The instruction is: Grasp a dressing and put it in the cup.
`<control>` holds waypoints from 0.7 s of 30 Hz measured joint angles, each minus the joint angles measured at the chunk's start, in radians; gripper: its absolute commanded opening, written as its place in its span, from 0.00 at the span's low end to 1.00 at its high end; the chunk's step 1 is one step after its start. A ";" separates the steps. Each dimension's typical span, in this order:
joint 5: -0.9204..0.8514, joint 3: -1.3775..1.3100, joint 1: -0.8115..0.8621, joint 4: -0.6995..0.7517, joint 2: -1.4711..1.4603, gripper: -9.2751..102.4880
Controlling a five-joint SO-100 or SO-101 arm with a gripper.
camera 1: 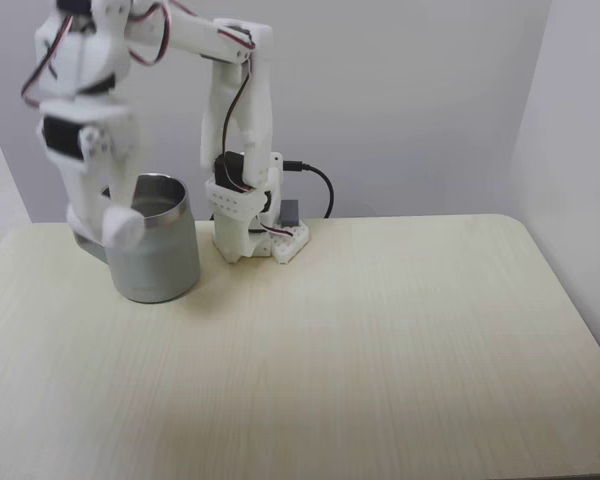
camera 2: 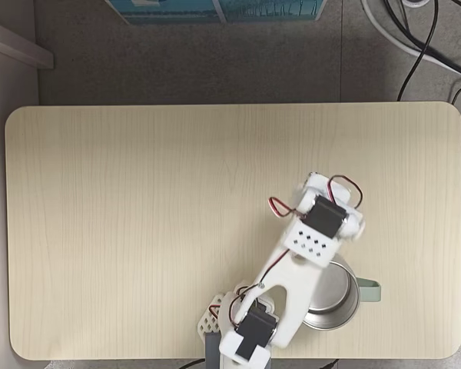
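The cup [camera 1: 165, 250] is a pale grey-green mug with a shiny steel rim, standing at the back left of the table in a fixed view. My gripper [camera 1: 115, 218] hangs fingers-down at the cup's left front rim, shut on the dressing [camera 1: 124, 228], a small white roll whose round end faces the camera at rim height. From above, the cup [camera 2: 339, 301] stands near the table's lower right edge with its handle [camera 2: 371, 292] pointing right. The arm's wrist [camera 2: 324, 224] hovers over the rim's side toward the table's middle and hides the dressing.
The arm's white base [camera 1: 260, 238] is fixed at the table's back edge just right of the cup, with a black cable [camera 1: 320, 185] behind it. The light wooden table [camera 1: 380, 340] stretches bare to the front and right. Cables [camera 2: 422, 46] lie on the floor beyond the table.
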 measured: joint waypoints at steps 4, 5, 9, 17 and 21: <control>-0.021 -0.015 0.087 0.003 -0.087 0.08; -0.029 -0.028 0.104 0.003 -0.107 0.08; -0.060 -0.100 0.204 0.003 -0.173 0.08; -0.213 -0.288 0.377 0.003 -0.245 0.08; -0.301 -0.313 0.411 0.003 -0.265 0.08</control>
